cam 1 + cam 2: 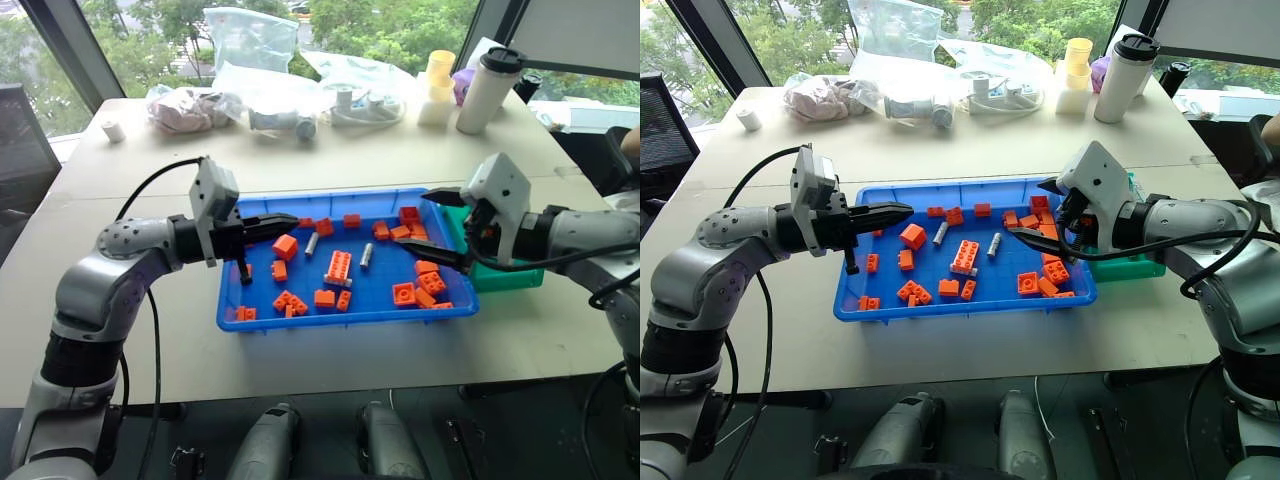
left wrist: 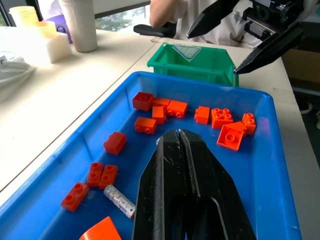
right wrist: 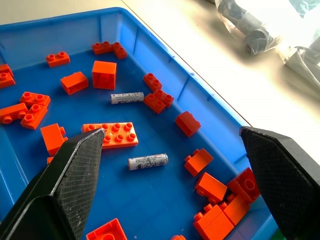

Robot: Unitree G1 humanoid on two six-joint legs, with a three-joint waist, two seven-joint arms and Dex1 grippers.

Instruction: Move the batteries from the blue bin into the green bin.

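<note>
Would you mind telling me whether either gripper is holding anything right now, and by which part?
Nothing is held. The right gripper hangs open, and the left gripper is shut on nothing.

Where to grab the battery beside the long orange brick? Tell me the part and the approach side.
Grip the battery across its middle, coming down from above with the open right gripper. It lies flat on the blue bin floor, apart from the long orange brick, so fingers should fit either side.
</note>
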